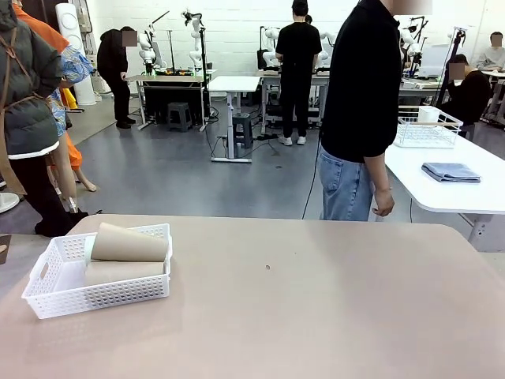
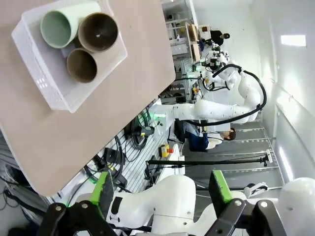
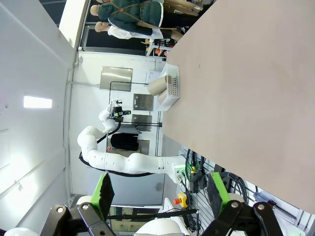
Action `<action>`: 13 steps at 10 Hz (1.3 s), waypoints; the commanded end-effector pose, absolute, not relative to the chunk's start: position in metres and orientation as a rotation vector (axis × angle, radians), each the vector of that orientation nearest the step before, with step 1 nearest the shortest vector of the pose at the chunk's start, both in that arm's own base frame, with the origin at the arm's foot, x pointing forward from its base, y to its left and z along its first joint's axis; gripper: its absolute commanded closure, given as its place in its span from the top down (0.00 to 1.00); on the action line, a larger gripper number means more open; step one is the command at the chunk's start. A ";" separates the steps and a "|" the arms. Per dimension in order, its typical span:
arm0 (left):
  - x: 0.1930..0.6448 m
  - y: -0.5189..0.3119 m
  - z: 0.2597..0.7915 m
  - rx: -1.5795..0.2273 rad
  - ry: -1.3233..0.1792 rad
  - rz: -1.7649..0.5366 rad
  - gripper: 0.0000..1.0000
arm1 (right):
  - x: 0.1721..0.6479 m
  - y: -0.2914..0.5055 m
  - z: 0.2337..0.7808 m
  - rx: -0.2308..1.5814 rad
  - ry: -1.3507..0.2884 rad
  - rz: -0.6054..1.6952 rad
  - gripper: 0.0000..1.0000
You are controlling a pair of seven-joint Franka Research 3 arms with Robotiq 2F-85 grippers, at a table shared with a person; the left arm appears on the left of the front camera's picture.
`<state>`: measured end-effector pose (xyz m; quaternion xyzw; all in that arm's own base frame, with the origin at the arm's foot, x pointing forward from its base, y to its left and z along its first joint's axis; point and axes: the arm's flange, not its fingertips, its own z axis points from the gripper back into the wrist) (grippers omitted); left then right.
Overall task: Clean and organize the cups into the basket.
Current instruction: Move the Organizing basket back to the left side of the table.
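Cardboard-tan cups (image 1: pixel 126 243) lie on their sides in the white lattice basket (image 1: pixel 47 296), front view; look light, stiff-ish, crushable, so I'd grip mid-body gently. Left wrist view: mint cup (image 2: pixel 61 24) beside two brown ones, my left gripper (image 2: pixel 162 192) splayed wide, empty, hanging off the table. Right wrist view: right gripper (image 3: pixel 160 191) same deal, basket (image 3: pixel 172 88) far off.

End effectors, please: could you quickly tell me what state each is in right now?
Left end effector: open, holding nothing.
Right end effector: open, holding nothing.
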<state>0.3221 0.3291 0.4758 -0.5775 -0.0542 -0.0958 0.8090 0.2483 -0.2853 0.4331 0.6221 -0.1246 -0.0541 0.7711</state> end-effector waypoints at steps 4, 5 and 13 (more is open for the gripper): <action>0.315 0.372 0.520 -1.323 -0.277 -0.272 1.00 | 0.247 -0.284 0.433 1.345 -0.275 -0.120 1.00; 0.316 0.371 0.520 -1.331 -0.272 -0.274 1.00 | 0.247 -0.284 0.433 1.345 -0.275 -0.120 1.00; 0.332 0.323 0.481 -1.329 -0.310 -0.230 1.00 | 0.247 -0.284 0.433 1.345 -0.275 -0.120 1.00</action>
